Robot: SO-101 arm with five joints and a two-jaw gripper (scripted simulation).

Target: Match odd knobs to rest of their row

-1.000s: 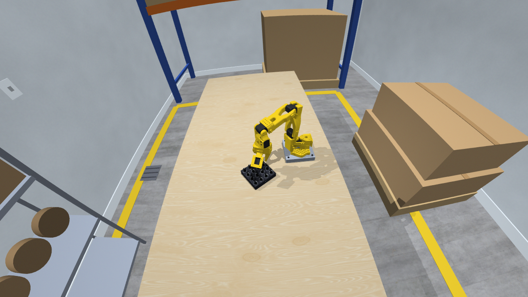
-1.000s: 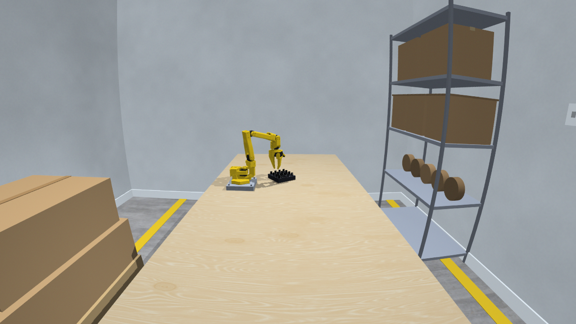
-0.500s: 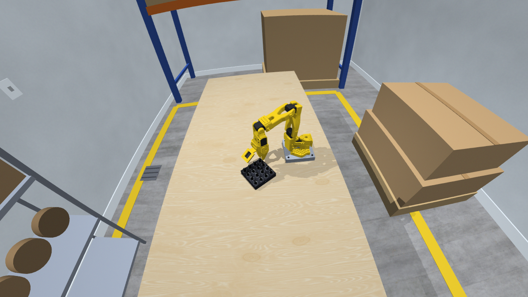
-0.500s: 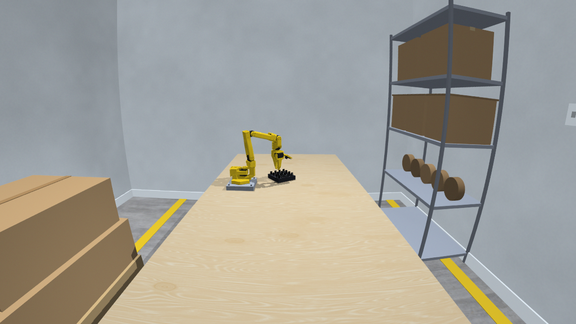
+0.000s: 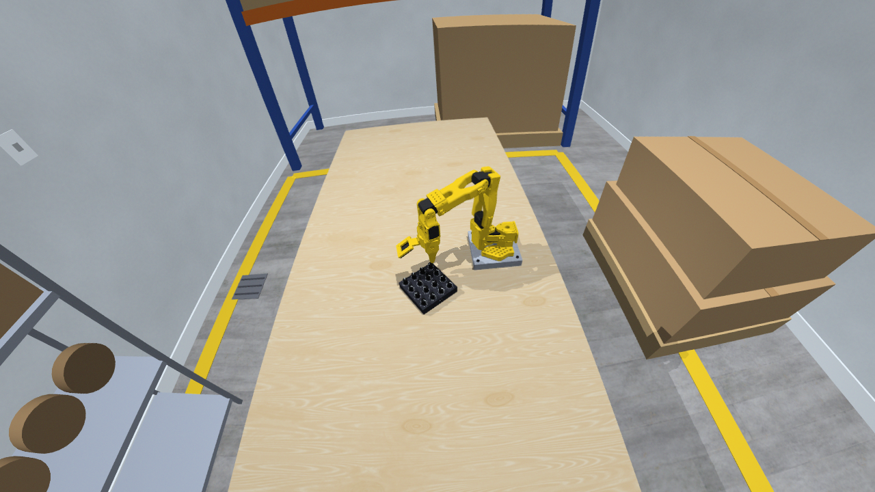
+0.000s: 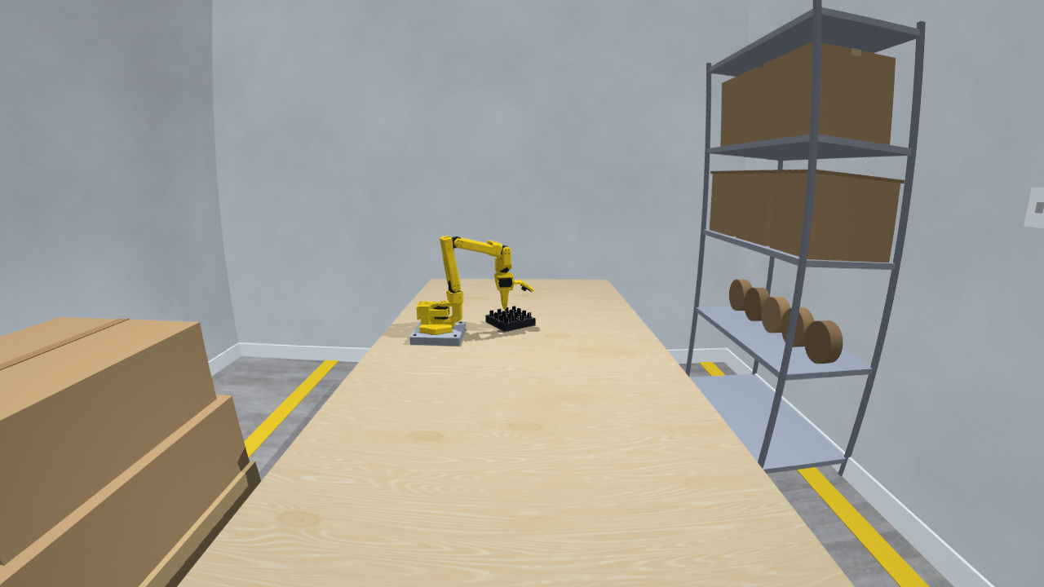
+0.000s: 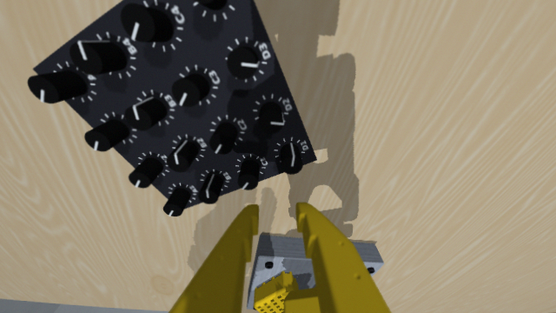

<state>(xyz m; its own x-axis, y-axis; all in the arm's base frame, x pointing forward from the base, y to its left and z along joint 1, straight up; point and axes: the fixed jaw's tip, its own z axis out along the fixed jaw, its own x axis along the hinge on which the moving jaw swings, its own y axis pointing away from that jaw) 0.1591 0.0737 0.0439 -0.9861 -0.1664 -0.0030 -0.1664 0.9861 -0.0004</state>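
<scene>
Your gripper [image 5: 432, 262] [image 6: 504, 306] [image 7: 277, 205] has its fingers slightly apart, with nothing held in the narrow gap. Just beyond its tips in the wrist view you have the knob box [image 5: 428, 287] [image 6: 510, 325] [image 7: 204, 117], standing on the surface [image 5: 428, 379] [image 6: 525, 394] [image 7: 434, 130]. You can't tell from these views whether a tip touches the box.

Nearest the fingertips in the wrist view are knobs C1 [image 7: 248, 173], D1 [image 7: 291, 157] and B1 [image 7: 211, 188]. You can see that D1's pointer differs from those of D2 [image 7: 271, 117] and D3 [image 7: 244, 63], which match each other. Farther along that row, the last knob is cut off by the frame, so you can't read its pointer.

Back from the gripper, your arm [image 5: 455, 194] [image 6: 450, 262] [image 7: 300, 304] rises from its grey base plate [image 5: 474, 264] [image 6: 438, 341] [image 7: 278, 243]. Well away from the gripper, past the surface's edges, you have stacked cartons [image 5: 672, 214] [image 6: 95, 379] on one side and a metal shelf rack [image 5: 122, 326] [image 6: 806, 218] on the other.
</scene>
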